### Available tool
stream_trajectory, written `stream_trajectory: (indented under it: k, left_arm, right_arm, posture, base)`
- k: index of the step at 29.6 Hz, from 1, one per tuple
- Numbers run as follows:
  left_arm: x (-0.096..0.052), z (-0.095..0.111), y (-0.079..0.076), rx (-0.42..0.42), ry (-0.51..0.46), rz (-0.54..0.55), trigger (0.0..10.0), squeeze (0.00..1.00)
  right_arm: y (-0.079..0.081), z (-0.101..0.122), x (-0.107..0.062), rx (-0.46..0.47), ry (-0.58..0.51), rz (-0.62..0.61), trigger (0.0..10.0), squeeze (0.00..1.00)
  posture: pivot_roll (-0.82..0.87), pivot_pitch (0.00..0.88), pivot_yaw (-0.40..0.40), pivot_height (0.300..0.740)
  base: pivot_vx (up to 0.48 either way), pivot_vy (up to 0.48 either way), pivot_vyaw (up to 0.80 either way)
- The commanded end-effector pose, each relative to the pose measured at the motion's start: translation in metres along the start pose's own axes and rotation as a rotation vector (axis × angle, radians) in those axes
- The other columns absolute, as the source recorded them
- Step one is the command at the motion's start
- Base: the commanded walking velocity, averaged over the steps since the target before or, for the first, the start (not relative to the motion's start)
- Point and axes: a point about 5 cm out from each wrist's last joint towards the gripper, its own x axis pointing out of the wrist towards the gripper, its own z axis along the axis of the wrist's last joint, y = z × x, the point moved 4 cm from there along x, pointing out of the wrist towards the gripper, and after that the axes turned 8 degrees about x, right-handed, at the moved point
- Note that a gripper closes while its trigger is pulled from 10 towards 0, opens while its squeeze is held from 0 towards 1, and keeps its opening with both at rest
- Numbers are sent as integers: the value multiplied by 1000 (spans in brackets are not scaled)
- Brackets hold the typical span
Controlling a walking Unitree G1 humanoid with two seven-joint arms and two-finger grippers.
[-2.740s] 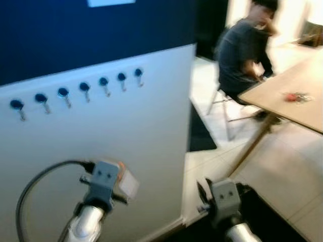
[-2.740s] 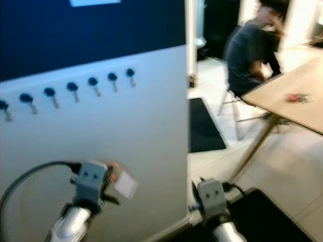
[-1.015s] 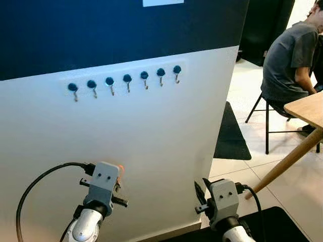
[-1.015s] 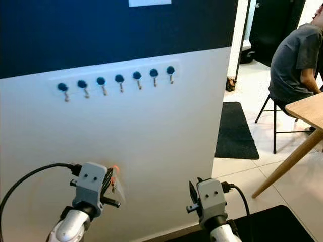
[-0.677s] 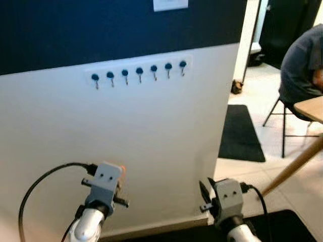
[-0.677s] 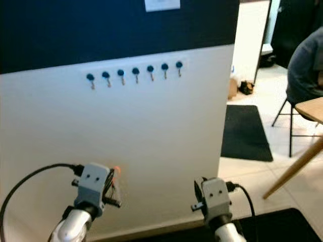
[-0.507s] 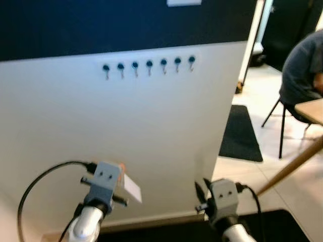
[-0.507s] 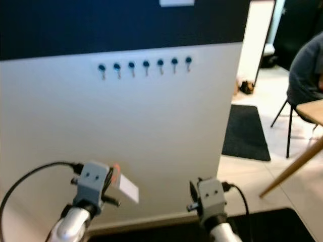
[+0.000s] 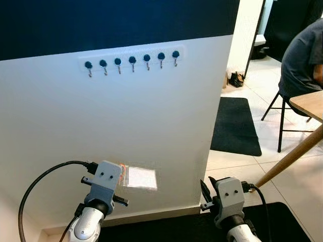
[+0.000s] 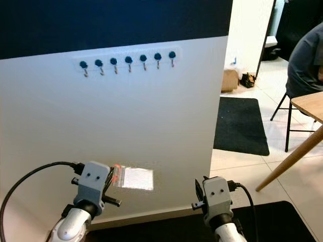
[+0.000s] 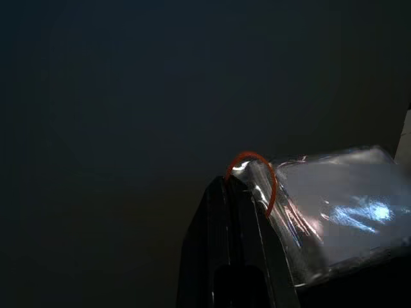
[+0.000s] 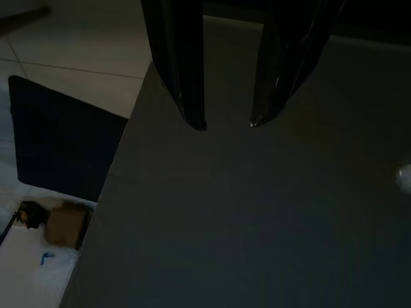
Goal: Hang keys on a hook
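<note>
You are looking at the clear tag (image 9: 141, 178) on an orange ring (image 11: 252, 168), which the left claw (image 11: 241, 212) is pinching shut low before the white wall (image 9: 151, 126). The row of hooks (image 9: 132, 61) is sitting high above that claw. The right claw (image 12: 225, 122) is hanging parted, gripping nothing, beside it.

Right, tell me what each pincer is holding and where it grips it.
The left pincer pinches a clear plastic tag at its end by the orange ring. The right pincer is open, holding nothing.
</note>
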Motion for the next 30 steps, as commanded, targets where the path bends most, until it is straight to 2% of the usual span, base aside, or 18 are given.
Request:
stream_trajectory:
  k: [1,11,14,30]
  left_arm:
    - [-2,-3,1,8,12,-1,10000,0]
    - [0,-4,2,28,22,7,10000,0]
    - [0,-5,2,30,22,9,10000,0]
    - [0,-6,2,26,32,15,10000,0]
  right_arm:
    - [5,-5,0,15,21,17,10000,0]
    - [6,-4,0,24,14,18,10000,0]
    - [7,-4,0,21,14,20,10000,0]
    - [7,-5,-1,0,26,19,10000,0]
  posture:
    - [51,106,79,740]
    - [48,105,82,740]
    - [49,107,80,740]
    - [48,112,78,740]
  base:
    - [0,0,0]
    - [0,0,0]
    - [0,-265,0]
    - [270,-394,0]
